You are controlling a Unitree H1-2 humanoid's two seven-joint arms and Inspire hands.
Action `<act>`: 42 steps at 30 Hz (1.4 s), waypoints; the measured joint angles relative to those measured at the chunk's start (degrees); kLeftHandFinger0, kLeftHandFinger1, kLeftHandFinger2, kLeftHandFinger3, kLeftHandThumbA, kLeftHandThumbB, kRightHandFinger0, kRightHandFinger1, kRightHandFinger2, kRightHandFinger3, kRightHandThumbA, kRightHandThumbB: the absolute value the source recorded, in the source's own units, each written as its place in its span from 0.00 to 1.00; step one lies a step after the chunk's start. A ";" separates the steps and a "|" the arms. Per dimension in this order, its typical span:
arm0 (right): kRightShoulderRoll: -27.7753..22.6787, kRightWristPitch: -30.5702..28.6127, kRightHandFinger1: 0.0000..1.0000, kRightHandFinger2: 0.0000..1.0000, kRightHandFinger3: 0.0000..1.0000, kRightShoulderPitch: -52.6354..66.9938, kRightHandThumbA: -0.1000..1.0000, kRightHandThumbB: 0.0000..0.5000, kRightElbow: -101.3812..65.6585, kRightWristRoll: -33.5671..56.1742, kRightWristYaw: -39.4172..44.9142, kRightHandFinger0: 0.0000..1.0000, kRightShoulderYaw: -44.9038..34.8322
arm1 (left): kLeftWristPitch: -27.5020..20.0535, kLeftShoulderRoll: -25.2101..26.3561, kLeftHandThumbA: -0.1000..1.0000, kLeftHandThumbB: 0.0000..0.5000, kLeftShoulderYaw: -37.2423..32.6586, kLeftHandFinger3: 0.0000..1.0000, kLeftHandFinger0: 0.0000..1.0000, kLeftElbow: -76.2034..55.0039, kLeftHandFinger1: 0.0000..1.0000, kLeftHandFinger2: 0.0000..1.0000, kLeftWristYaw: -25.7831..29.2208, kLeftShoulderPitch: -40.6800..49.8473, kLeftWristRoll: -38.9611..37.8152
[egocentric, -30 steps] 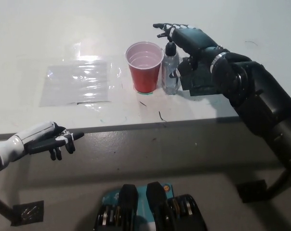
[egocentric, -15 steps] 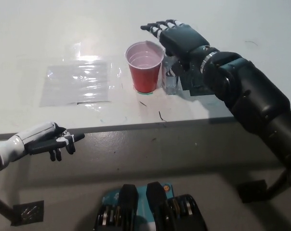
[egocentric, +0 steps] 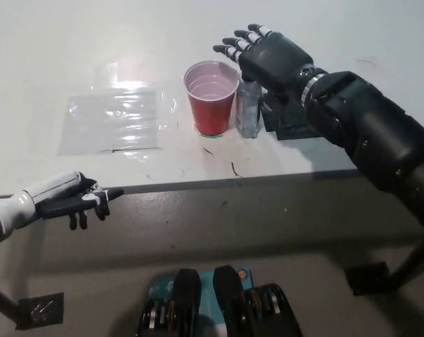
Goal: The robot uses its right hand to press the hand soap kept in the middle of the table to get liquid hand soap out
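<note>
A small clear soap bottle [egocentric: 249, 112] stands on the white table [egocentric: 324, 28], just right of a red plastic cup [egocentric: 211, 97]. My black right hand [egocentric: 268, 59] hovers flat over the bottle's top, palm down, fingers spread and pointing up-left; it hides the pump head. Whether the palm touches the pump I cannot tell. My white left hand [egocentric: 64, 203] rests off the table's front edge at the lower left, fingers loosely extended and holding nothing.
A clear plastic sheet [egocentric: 114, 119] lies flat on the table left of the cup. A dark object [egocentric: 289, 125] sits just right of the bottle under my right forearm. The table's front edge [egocentric: 219, 184] runs across the middle.
My right hand has swung over the bottle, from beside its top to covering the pump, fingers fanned out above it. The left hand stayed almost still.
</note>
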 measured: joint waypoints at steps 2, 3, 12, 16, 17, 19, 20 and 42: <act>0.07 -0.01 1.00 1.00 1.00 0.43 1.00 0.88 -0.39 0.37 0.24 1.00 -1.25 | 0.00 0.00 0.86 0.34 -0.01 0.62 0.35 -0.01 0.34 0.46 -0.03 -0.01 0.16; 0.18 -0.01 1.00 1.00 1.00 0.84 1.00 0.87 -0.53 0.97 0.46 1.00 -2.29 | 0.00 0.00 0.86 0.35 0.00 0.62 0.36 -0.02 0.34 0.46 -0.02 -0.01 0.24; 4.27 1.92 1.00 1.00 1.00 5.33 1.00 0.77 -2.63 7.26 3.06 1.00 -12.89 | 0.00 0.04 0.87 0.35 0.00 0.64 0.36 -0.03 0.35 0.47 -0.05 -0.01 0.45; 5.69 3.36 1.00 1.00 1.00 6.10 1.00 0.82 -3.66 9.11 4.15 1.00 -14.59 | 0.00 0.05 0.87 0.36 0.01 0.63 0.37 -0.03 0.36 0.49 -0.05 -0.01 0.46; 5.90 3.53 1.00 1.00 1.00 6.12 1.00 0.82 -3.64 9.35 4.19 1.00 -14.72 | 0.00 0.04 0.88 0.36 0.00 0.63 0.38 -0.03 0.37 0.49 -0.05 -0.01 0.45; 6.02 3.64 1.00 1.00 1.00 6.12 1.00 0.84 -3.50 9.60 4.17 1.00 -14.80 | 0.00 0.05 0.88 0.36 0.01 0.64 0.38 -0.03 0.36 0.49 -0.05 -0.01 0.44; 6.12 3.61 1.00 1.00 1.00 6.12 1.00 0.82 -3.16 9.73 4.10 1.00 -14.80 | 0.00 0.05 0.88 0.36 0.01 0.63 0.37 -0.02 0.36 0.49 -0.05 -0.01 0.43; 2.17 2.40 1.00 1.00 1.00 4.69 1.00 0.90 -1.47 4.52 0.44 1.00 -7.48 | -0.02 0.18 0.91 0.38 -0.01 0.64 0.36 -0.02 0.35 0.48 -0.09 -1.09 0.62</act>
